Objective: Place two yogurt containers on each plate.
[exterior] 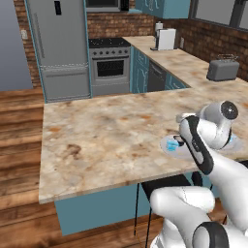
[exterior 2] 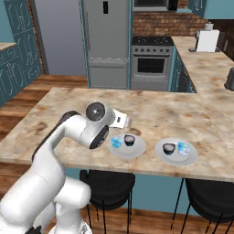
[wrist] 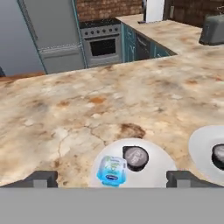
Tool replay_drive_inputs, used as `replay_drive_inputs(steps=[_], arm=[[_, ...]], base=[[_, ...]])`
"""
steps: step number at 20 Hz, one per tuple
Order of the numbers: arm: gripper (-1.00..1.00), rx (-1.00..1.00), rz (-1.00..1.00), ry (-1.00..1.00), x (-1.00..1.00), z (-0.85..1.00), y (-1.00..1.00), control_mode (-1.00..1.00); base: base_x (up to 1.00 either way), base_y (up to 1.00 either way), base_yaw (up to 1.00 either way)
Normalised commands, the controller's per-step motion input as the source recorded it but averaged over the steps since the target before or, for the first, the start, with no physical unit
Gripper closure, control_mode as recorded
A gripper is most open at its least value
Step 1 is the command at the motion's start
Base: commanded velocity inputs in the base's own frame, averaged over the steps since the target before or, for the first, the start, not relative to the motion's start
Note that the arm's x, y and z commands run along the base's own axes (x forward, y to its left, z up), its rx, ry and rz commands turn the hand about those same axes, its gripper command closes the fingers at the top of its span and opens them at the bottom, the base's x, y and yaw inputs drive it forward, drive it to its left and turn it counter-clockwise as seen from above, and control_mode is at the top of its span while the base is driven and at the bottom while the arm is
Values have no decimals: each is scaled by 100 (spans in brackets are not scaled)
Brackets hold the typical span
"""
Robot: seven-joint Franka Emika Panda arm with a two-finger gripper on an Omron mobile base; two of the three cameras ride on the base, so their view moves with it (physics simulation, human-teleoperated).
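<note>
— Is it finished? I count two plates by the near edge of the counter (exterior 2: 68, 114), well apart from the stove (exterior 2: 151, 64).

— Looks that way to me. The left plate (exterior 2: 137, 148) has a blue cup (exterior 2: 117, 142) and a dark cup (exterior 2: 130, 140) side by side. The right plate (exterior 2: 192, 155) carries another dark cup (exterior 2: 169, 148) and another blue cup (exterior 2: 183, 148). Two on each, so I'd judge nothing is left but to pull the arm away.

— And the gripper (wrist: 112, 178)?

— Jaws spread wide, holding nothing. In the hand view its tips stand either side of the left plate, the blue cup just beyond them and untouched.

— Anything you can't make out?

— From the left side the arm covers most of both plates; I catch one blue cup there, part of a dark cup beside it, and a bit of blue on the other plate. In the hand view the right plate is cut off at the edge, with just part of its dark cup showing. Whether the cups sit flat I can't say for sure.
</note>
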Motion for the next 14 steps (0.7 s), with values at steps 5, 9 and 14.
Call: replay_drive_inputs(steps=[5,9,14], arm=[[-100,-15,4,-46,-70,30,30,-100],[-100,-10,1,0,-8,-16,35,-100],[-100,-37,9,-37,-49,-61,100,-100]], base=[[0,0,0],[0,0,0],[0,0,0]])
